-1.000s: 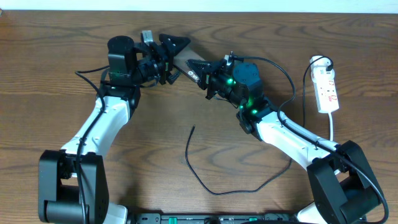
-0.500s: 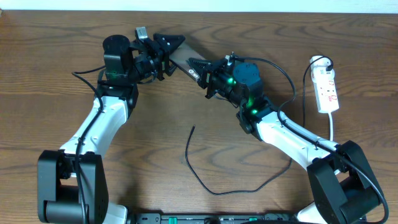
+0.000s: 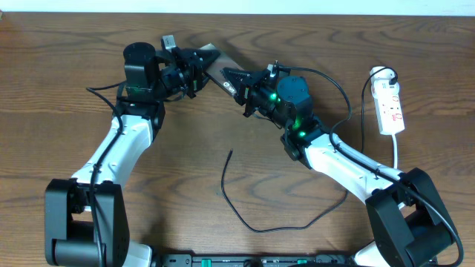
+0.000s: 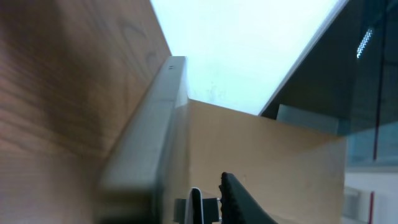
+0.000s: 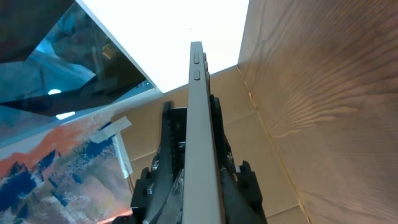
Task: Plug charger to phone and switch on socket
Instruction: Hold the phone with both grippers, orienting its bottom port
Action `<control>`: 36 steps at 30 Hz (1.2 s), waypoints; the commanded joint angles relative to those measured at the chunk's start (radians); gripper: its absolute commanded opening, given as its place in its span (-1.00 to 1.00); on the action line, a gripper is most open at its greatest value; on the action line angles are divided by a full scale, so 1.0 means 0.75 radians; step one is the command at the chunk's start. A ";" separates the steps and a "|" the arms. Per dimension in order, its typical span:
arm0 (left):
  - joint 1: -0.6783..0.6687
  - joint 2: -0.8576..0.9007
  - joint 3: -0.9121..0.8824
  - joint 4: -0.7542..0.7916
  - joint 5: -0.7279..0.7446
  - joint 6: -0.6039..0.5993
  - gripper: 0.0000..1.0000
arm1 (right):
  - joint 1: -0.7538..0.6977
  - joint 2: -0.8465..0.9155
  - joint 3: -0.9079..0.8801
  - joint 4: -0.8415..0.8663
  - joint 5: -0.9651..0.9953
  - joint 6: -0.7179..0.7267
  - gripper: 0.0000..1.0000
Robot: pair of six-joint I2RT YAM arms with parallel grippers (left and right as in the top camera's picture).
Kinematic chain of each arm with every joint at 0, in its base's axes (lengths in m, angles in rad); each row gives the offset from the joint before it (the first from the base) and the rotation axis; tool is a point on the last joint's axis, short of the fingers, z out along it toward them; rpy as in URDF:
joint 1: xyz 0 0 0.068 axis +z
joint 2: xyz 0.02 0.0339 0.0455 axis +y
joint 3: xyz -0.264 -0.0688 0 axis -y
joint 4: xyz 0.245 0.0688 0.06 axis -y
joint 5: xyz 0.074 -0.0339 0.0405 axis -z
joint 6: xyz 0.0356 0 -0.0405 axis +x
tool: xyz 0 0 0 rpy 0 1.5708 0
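The phone (image 3: 213, 64) is lifted off the table near the back, between the two grippers. My right gripper (image 3: 232, 78) is shut on its nearer end; in the right wrist view its grey edge (image 5: 199, 124) with side buttons runs straight up between the fingers (image 5: 166, 155). My left gripper (image 3: 201, 58) has its jaws drawn in at the phone's far end. In the left wrist view the phone's edge (image 4: 146, 143) is blurred at left, with a gap to one black finger (image 4: 239, 202). The charger (image 3: 223, 185) lies loose on the table. The socket (image 3: 390, 104) lies far right.
The socket's white cord (image 3: 395, 152) runs toward the front right. The right arm's black wire (image 3: 343, 93) loops above the table. A beige cardboard surface (image 4: 267, 149) fills the background of both wrist views. The wooden table (image 3: 74, 44) stretches left.
The left gripper's jaws have narrowed from wide open to close around the phone's far end, and the left arm shifted slightly back and left. The right gripper kept its hold.
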 commanded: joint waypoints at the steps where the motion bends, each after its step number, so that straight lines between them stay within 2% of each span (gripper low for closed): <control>1: 0.005 -0.026 -0.004 -0.011 -0.008 0.030 -0.63 | 0.014 -0.006 0.019 0.014 0.002 -0.039 -0.97; 4: 0.005 -0.026 -0.004 -0.010 -0.009 0.038 -0.84 | 0.014 -0.006 0.019 0.014 0.002 -0.045 -0.97; 19: 0.005 -0.026 -0.004 -0.011 -0.032 0.107 -0.85 | 0.041 -0.006 0.019 0.014 0.012 -0.043 -0.97; 36: 0.005 -0.025 -0.004 -0.011 -0.032 0.113 -0.85 | 0.055 -0.006 0.019 0.028 0.012 -0.044 -0.97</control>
